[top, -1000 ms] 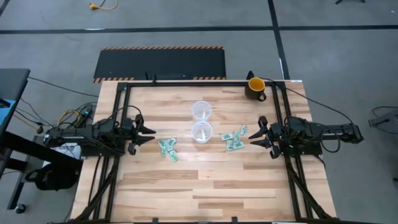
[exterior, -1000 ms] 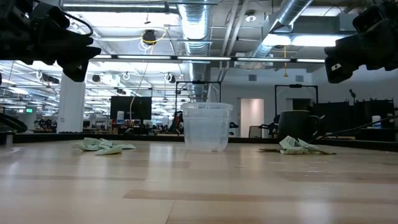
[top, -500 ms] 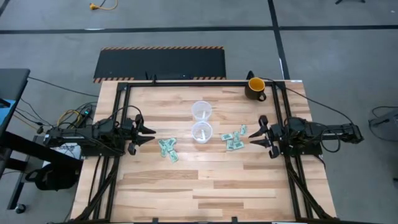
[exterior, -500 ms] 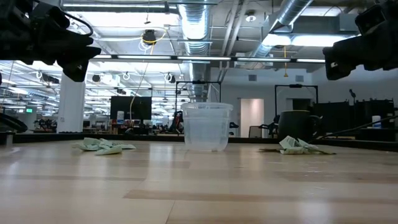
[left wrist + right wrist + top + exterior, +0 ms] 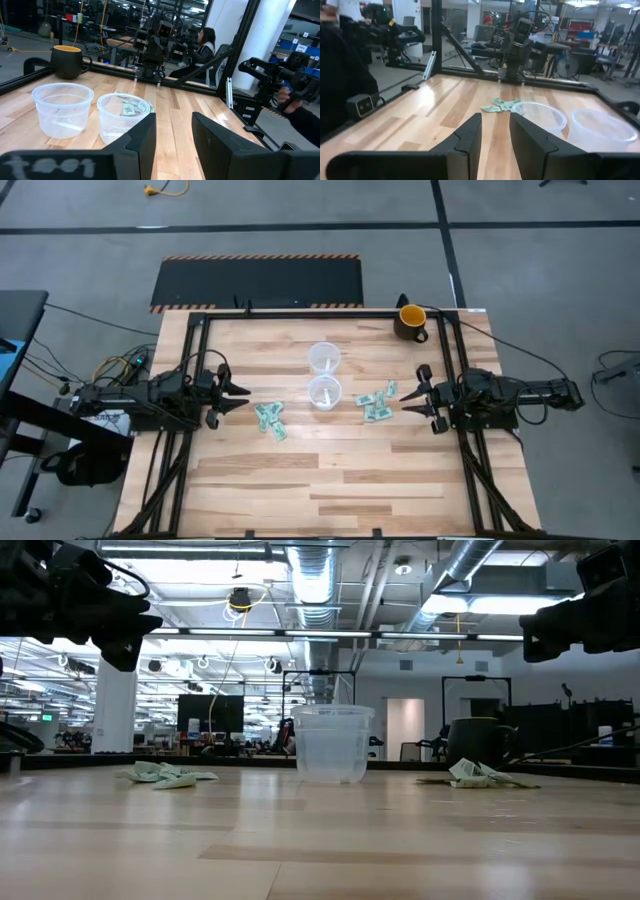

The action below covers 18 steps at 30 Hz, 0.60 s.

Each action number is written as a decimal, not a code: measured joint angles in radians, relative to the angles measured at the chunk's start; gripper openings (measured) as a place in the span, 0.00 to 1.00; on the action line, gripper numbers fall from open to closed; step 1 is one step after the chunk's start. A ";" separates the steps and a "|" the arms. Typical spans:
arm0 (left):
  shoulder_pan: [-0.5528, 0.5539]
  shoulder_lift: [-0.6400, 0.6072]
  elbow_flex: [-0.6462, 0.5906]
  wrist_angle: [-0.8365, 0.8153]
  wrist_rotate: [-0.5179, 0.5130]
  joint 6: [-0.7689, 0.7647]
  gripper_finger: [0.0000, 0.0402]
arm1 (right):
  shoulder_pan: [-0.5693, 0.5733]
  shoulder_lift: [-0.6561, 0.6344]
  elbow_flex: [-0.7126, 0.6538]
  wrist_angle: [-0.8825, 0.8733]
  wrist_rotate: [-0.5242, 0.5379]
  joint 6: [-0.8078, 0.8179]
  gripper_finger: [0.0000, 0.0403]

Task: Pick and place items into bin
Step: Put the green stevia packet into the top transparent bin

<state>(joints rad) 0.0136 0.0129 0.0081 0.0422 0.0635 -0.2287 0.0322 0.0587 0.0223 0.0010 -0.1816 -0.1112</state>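
Several small crumpled green-and-white packets lie flat on the wooden table in two piles: one [image 5: 270,421] in front of my left gripper [image 5: 240,395], one [image 5: 378,402] in front of my right gripper [image 5: 408,400]. Between the piles stand two clear round plastic tubs [image 5: 324,392] [image 5: 324,358], the only bin-like containers in view. Both grippers hover level above the table at its left and right edges, facing each other. In the wrist views my left gripper [image 5: 173,117] and my right gripper [image 5: 495,117] are open, with nothing between the fingers.
A dark mug with a yellow inside [image 5: 411,320] stands at the far right corner. Black frame rails [image 5: 300,313] run along the table's far, left and right edges. Bare wood [image 5: 320,480] stretches across the near half. People show in the room beyond the table.
My right gripper has rolled a little about the line it points along, staying in place. Its fingers keep the same gap. The packets, the tubs and my left arm have kept still.
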 joint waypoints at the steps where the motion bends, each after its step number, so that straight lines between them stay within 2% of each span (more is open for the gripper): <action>1: 0.000 0.000 0.000 0.000 0.000 0.000 0.28 | 0.000 0.000 0.000 0.001 0.000 0.016 0.23; 18: 0.000 0.000 0.000 0.000 0.000 0.000 0.28 | -0.002 0.000 -0.002 0.240 0.004 0.058 0.23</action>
<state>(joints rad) 0.0138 0.0128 0.0082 0.0422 0.0635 -0.2287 0.0303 0.0586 0.0208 0.2412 -0.1775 -0.0528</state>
